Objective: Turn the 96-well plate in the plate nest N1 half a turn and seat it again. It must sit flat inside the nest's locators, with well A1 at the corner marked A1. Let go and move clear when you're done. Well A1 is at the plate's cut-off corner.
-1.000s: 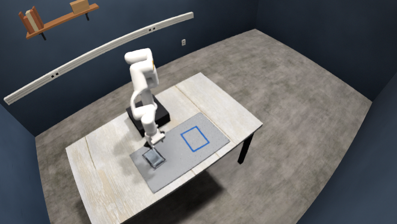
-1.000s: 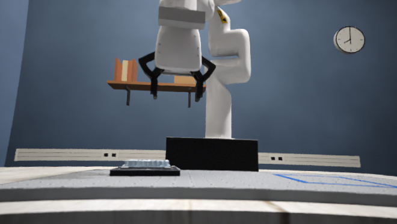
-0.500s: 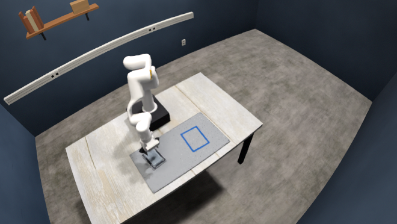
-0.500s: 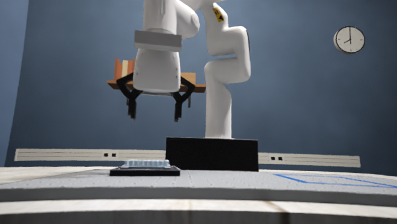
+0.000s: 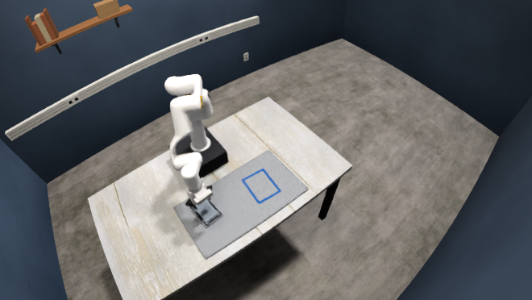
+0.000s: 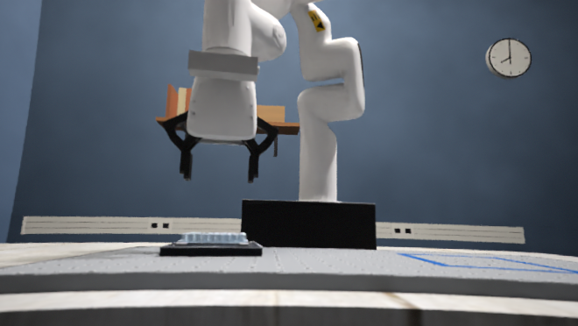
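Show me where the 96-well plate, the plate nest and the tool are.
96-well plate (image 6: 214, 237), exterior view, its side wall.
Plate nest (image 6: 210, 251), exterior view, its front edge.
Tool (image 6: 219, 177), exterior view, midway between the open fingertips.

Wood table (image 5: 133, 226) w/ grey mat (image 5: 242, 226) on top. Blue square (image 5: 261, 185) on mat. Wall shelf (image 5: 81, 27) w/ books (image 5: 42, 27) & box (image 5: 106, 9) far behind table. Clock (image 6: 508, 58) up high.
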`<state>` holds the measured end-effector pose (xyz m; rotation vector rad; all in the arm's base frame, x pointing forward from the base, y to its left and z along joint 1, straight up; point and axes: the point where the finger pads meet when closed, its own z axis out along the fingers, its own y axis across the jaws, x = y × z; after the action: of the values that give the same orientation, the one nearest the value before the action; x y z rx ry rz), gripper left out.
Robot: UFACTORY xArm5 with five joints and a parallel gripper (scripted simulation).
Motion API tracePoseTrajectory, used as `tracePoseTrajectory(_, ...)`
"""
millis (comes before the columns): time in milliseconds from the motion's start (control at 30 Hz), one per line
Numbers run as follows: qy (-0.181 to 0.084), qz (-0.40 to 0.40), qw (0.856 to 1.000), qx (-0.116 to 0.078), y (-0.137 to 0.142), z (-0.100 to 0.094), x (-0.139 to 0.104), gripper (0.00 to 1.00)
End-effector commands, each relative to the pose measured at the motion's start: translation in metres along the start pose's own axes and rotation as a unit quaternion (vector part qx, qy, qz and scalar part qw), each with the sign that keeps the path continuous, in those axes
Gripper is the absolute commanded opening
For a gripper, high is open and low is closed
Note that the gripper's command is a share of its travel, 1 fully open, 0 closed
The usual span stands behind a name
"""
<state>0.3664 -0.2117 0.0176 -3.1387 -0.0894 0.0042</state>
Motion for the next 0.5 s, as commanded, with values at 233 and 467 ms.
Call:
tracePoseTrajectory(233, 0.002, 0.0, 1.0, 0.001, 0.001, 0.012, 0.001, 1.0)
tracePoseTrajectory(467, 0.002, 0.0, 1.0, 0.001, 0.001, 0.024, 0.001, 1.0)
